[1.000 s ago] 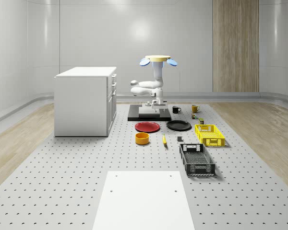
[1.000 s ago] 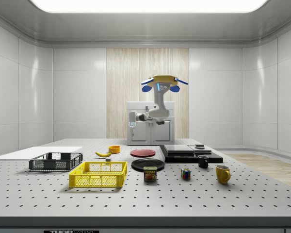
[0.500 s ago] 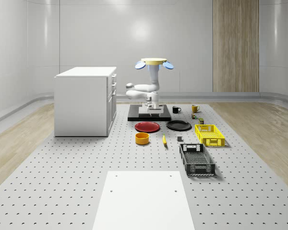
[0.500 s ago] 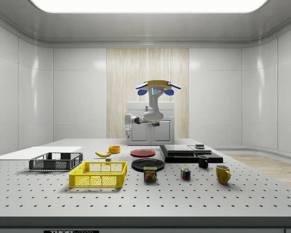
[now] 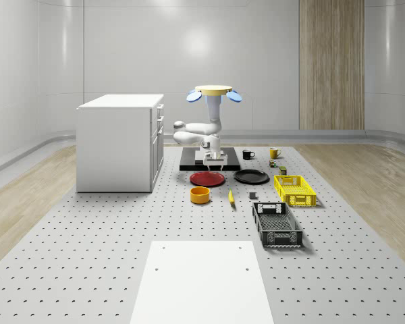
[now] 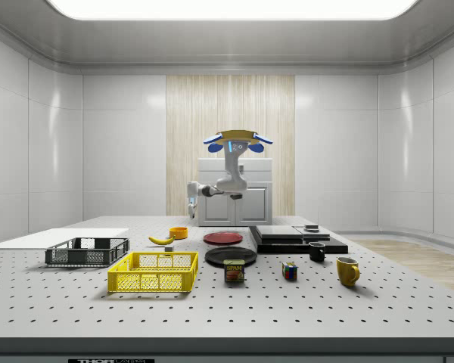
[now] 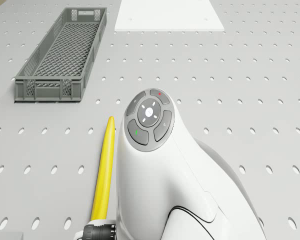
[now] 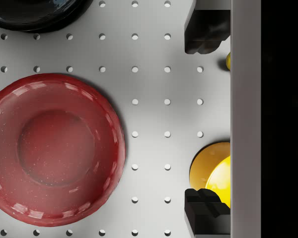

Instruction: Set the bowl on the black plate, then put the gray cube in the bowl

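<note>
The yellow-orange bowl (image 5: 200,195) sits on the table in front of the red plate (image 5: 207,179). To the red plate's right in the whole-scene view lies the black plate (image 5: 251,177). A small gray cube (image 5: 252,196) rests in front of the black plate. The drone (image 5: 213,91) hovers above the black platform's front edge, its arm hanging down. My gripper (image 8: 206,121) is open and holds nothing, well above the table. Below it in the wrist view are the red plate (image 8: 54,148), the black plate's rim (image 8: 37,12), and the bowl (image 8: 213,171), partly hidden by one fingertip (image 8: 206,210).
A banana (image 5: 231,196) lies between bowl and cube. A yellow basket (image 5: 294,190) and a dark crate (image 5: 277,224) stand at the right, a white cabinet (image 5: 120,142) at the left. Mugs, a can (image 6: 234,270) and a colour cube (image 6: 289,271) lie beyond the black plate.
Drone and arm have shifted toward the whole-scene view's left and nearer the front. The gripper went from in front of the black platform to over the red plate area, still open.
</note>
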Motion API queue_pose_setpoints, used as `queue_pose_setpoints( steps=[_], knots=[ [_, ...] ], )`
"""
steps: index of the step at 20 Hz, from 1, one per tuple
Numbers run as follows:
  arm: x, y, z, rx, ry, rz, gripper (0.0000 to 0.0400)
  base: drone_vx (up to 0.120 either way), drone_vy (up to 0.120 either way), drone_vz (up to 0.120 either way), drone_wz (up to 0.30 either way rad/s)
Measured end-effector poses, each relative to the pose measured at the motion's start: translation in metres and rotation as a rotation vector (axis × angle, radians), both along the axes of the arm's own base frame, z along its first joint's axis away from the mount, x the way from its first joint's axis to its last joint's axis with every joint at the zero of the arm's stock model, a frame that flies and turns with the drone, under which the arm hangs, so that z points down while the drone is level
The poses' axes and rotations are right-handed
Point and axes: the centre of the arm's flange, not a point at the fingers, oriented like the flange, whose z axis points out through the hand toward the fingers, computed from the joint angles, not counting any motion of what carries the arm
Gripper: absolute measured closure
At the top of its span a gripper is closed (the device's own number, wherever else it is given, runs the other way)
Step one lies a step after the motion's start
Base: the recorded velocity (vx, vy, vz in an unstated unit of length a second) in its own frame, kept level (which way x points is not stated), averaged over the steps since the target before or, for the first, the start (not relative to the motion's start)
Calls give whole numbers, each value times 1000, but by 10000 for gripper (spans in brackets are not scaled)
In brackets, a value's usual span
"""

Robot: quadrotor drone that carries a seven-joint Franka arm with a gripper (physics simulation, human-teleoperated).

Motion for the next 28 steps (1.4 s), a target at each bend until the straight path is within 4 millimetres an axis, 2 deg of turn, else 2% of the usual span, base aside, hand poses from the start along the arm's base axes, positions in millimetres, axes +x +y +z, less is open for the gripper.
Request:
queue_pose_setpoints(
  steps=[7, 14, 19, 21, 24, 28],
  knots=[
    [0, 0, 0, 0, 0, 0, 0, 120, -109, -97, 0],
    [0, 0, 0, 0, 0, 0, 0, 120, 0, 0, 0],
    [0, 0, 0, 0, 0, 0, 0, 120, 0, -120, 0],
    [0, 0, 0, 0, 0, 0, 0, 120, -80, -20, 0],
    [0, 0, 2, 0, 0, 0, 0, 0, 0, 0, 0],
    [0, 0, 14, 0, 0, 0, 0, 0, 0, -10, 0]
  ],
)
